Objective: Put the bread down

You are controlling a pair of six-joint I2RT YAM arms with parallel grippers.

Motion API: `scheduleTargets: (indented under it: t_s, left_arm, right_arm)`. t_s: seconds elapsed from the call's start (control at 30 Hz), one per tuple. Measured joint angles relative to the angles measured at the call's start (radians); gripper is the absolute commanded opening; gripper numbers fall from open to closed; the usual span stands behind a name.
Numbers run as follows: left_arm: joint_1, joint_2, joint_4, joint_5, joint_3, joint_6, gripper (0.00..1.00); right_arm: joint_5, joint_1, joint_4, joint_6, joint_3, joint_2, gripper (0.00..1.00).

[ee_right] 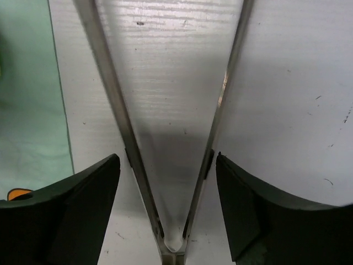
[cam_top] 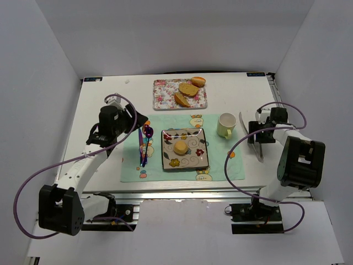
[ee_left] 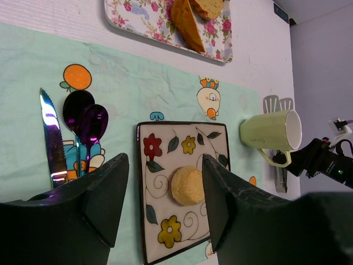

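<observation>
The bread [cam_top: 180, 147], a small round pale yellow disc, lies in the middle of the square flowered plate [cam_top: 198, 160] on the green placemat. The left wrist view shows the bread [ee_left: 187, 185] on the plate [ee_left: 154, 182], far below and between my left fingers. My left gripper [cam_top: 142, 122] hovers left of the plate, open and empty [ee_left: 165, 193]. My right gripper [cam_top: 257, 139] sits low over the table at the right. It stands open [ee_right: 166, 160], with the metal tongs [ee_right: 118, 110] lying flat between its fingers, apart from both.
A flowered tray [cam_top: 165, 99] at the back holds toasted slices and a glossy bun. A pale green mug [cam_top: 225, 125] stands right of the plate. A knife [ee_left: 52, 138] and purple spoons [ee_left: 88, 121] lie on the placemat's left side. White walls enclose the table.
</observation>
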Motion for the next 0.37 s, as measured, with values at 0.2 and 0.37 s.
scheduleTargets:
  t_s: [0.2, 0.37]
  left_arm:
    - [-0.018, 0.005, 0.0, 0.017, 0.0, 0.001, 0.67]
    - [-0.047, 0.012, 0.003, 0.045, 0.002, 0.006, 0.67]
  right_arm:
    - [0.024, 0.0, -0.062, -0.034, 0.047, -0.026, 0.89]
    - [0.002, 0.002, -0.089, -0.042, 0.165, -0.154, 0.9]
